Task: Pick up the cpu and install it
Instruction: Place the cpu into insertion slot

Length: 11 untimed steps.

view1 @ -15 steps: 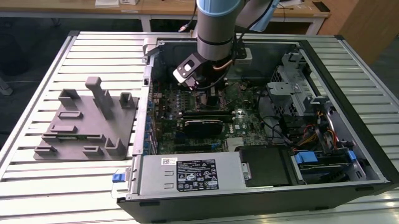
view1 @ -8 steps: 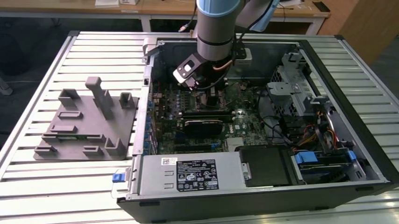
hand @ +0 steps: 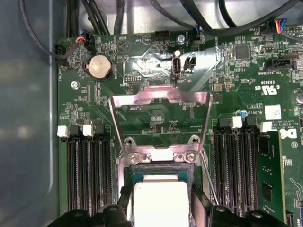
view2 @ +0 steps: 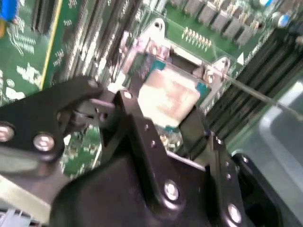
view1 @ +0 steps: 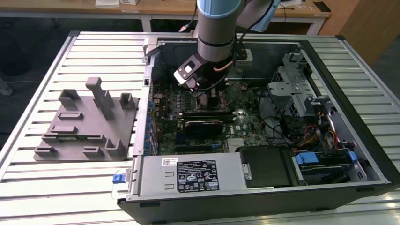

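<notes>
The cpu (view2: pixel 168 97), a flat square chip with a shiny silver metal top, is between the open fingers of the black hand (view2: pixel 163 112), at its socket (view2: pixel 142 65), in the second wrist view. In the first wrist view the thin steel frame (hand: pixel 128 99) lies flipped open to admit it. In the exterior view the hand (view1: pixel 206 89) reaches inside the black computer case (view1: pixel 250 202).

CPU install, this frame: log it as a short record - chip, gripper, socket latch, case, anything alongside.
chip: flat square silver-topped cpu, at the black-framed motherboard socket; seated or not, cannot tell
gripper: black two-finger gripper, open around the cpu
latch: silver metal retention frame, flipped open
case: open black computer case, lying on slatted metal table
alongside: grey plastic fixture block, on the exterior view's left of the case
</notes>
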Motion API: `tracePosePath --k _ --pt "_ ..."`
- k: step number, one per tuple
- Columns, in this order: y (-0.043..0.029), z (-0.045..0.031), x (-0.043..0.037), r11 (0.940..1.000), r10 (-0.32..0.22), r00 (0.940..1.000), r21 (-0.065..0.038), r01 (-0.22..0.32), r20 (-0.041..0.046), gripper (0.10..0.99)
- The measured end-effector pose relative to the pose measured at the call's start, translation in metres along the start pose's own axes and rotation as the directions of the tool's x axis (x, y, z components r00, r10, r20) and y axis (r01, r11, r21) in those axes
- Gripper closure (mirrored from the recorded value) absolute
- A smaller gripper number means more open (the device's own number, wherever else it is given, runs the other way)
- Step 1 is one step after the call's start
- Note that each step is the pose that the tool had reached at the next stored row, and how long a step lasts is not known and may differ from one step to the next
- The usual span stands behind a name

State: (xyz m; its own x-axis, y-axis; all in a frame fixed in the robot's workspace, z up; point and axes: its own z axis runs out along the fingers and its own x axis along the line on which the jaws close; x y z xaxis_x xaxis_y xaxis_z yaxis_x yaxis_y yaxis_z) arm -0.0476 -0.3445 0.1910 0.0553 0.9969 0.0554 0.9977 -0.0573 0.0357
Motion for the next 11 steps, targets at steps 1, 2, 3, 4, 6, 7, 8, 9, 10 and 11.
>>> tracePosePath --k 1,2,3,4,6,7,8,9,10,11 --pt "-0.0001 -0.0002 -0.0001 1.0 0.0 1.0 0.0 0.0 0.0007 0.49" --pt "-0.0001 -0.0003 -0.0001 1.0 0.0 1.0 0.0 0.0 0.0008 0.49" --pt "-0.0001 -0.0008 -0.0001 1.0 0.0 1.0 0.001 0.0 0.0009 0.49" --pt "0.0 -0.0019 0.0 1.0 0.0 1.0 0.0 0.0 0.0007 0.49" --pt "0.0001 -0.0047 0.0001 1.0 0.0 1.0 0.0 0.0 0.0008 0.49" --pt "0.0001 -0.0053 0.0002 1.0 0.0 1.0 0.0 0.0 0.0008 0.49" --pt "0.0001 -0.0052 0.0002 1.0 0.0 1.0 0.0 0.0 0.0006 0.49" --pt "0.0001 -0.0052 0.0002 1.0 0.0 1.0 0.0 0.0 0.0005 0.49" --pt "0.0001 -0.0053 0.0002 1.0 0.0 1.0 0.0 0.0 0.0005 0.49" --pt "0.0001 -0.0054 0.0002 1.0 0.0 1.0 0.0 0.0 0.0007 0.49"
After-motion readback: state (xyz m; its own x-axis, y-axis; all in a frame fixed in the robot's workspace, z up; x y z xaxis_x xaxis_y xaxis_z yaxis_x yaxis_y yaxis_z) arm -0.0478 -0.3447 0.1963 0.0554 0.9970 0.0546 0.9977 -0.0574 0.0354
